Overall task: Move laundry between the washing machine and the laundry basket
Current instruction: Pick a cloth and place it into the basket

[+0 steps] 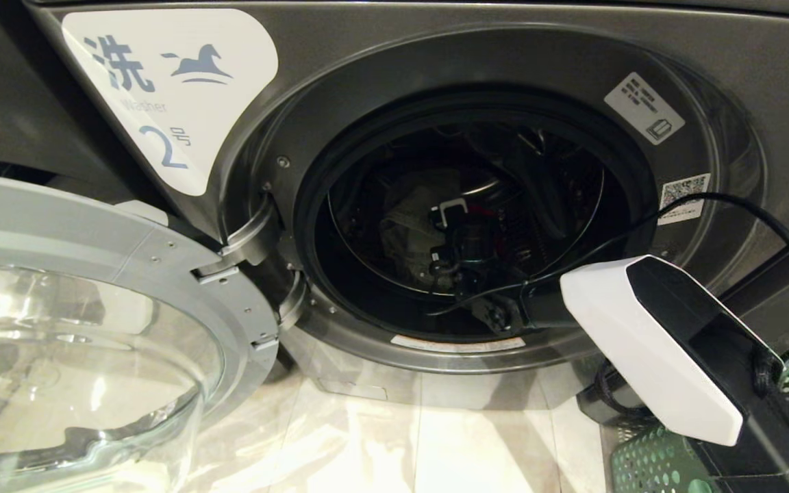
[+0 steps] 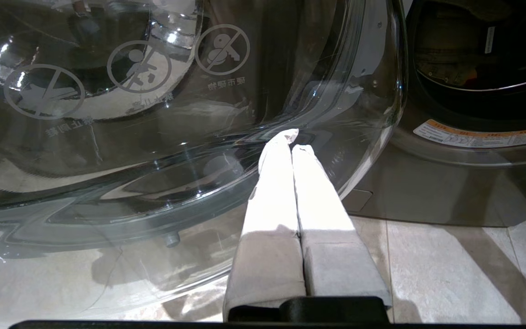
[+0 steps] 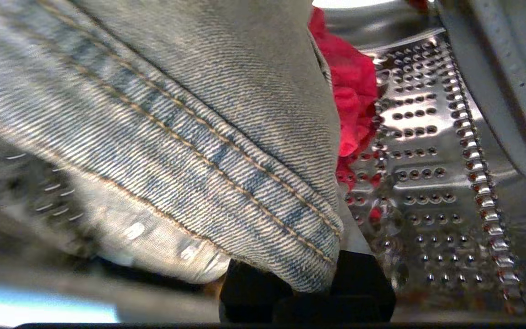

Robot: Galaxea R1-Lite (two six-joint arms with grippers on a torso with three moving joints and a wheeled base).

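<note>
Laundry is still inside the washing machine [image 1: 504, 82], whose glass door [image 1: 79, 342] stands swung wide on the robot's left. The right end effector [image 1: 451, 239] is reached deep into the drum, and in the right wrist view a faded denim garment [image 3: 176, 137] with tan double stitching lies draped right over it, a red-pink cloth [image 3: 352, 91] bunched just behind against the perforated steel wall. Its fingers are buried under the denim; I judge them pressed together on a fold of that fabric, though the pinch itself cannot be seen. The green laundry basket [image 1: 648, 465] sits low on the right, only a corner in view, so whether anything lies in it cannot be told. By this showing the transfer is at an early lift: nothing is out of the drum yet. The left end effector [image 2: 290, 141] is parked by the door glass, fingers pressed together and empty. A small bit of orange is visible inside the drum in the left wrist view.
</note>
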